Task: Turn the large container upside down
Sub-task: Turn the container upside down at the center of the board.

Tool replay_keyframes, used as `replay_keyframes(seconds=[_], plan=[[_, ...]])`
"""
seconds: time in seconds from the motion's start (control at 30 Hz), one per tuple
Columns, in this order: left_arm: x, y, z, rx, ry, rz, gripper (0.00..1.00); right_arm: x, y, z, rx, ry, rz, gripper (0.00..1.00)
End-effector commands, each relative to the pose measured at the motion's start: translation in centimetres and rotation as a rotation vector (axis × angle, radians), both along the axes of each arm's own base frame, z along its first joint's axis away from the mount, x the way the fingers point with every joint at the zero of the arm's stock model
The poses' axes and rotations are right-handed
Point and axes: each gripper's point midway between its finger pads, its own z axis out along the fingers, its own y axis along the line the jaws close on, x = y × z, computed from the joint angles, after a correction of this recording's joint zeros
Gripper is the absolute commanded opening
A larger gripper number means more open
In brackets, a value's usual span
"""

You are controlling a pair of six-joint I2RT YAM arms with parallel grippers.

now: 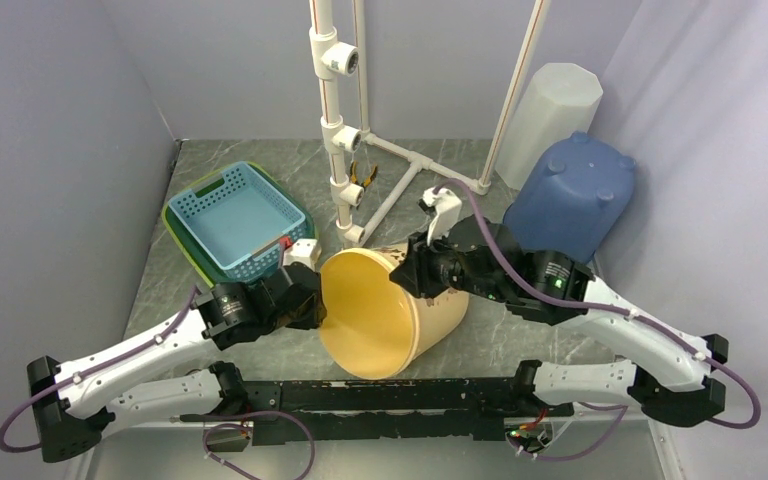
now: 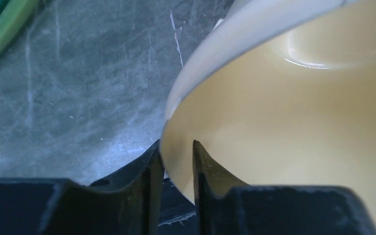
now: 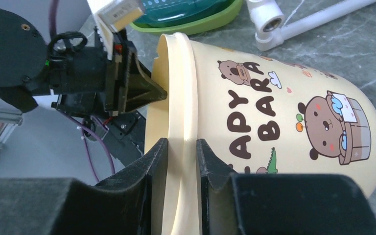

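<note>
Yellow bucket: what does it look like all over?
The bucket is glossy cream-yellow plastic, empty, with a thick rim, brown cartoon animals and big brown letters on its side. It lies tipped over, mouth facing the near side. The left gripper and right gripper each pinch its rim, one finger inside, one outside.

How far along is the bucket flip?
Done: left gripper and right gripper each clamp the rim of the yellow capybara bucket. In hand: it is tipped on its side, mouth toward the arm bases. Left: rotate until the mouth faces the table, then release.
</note>
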Motion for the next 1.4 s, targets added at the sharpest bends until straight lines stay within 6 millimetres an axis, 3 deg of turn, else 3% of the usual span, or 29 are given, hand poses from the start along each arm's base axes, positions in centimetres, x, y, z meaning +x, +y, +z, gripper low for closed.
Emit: replay_keyframes(seconds=[0.0, 0.23, 0.63, 0.97, 1.13, 1.37], plan=[[0.3, -1.3, 0.6, -0.097, -0.023, 0.016, 0.37, -0.4, -2.0, -5.5, -0.245, 0.062, -0.031, 0.07], [-0.1, -0.4, -1.2, -0.063, 0.004, 0.042, 0.53, 0.1, -1.9, -6.9, -0.3, 0.062, -0.037, 0.05], [-0.2, 0.6, -1.5, -0.023, 0.02, 0.081, 0.81, 1.0, -2.6, -10.2, -0.468, 0.082, -0.072, 0.03], [-0.4, 1.3, -0.8, -0.013, 0.016, 0.093, 0.86, 1.0, -2.6, -10.9, -0.506, 0.091, -0.06, 0.02], [-0.3, 1.7, -0.8, -0.005, 0.012, 0.11, 0.86, 0.7, -1.7, -10.5, -0.481, 0.089, -0.03, 0.01], [0.0, 1.1, -1.9, -0.019, 0.024, 0.127, 0.79, 0.2, -0.3, -10.4, -0.499, 0.071, 0.009, 0.0]])
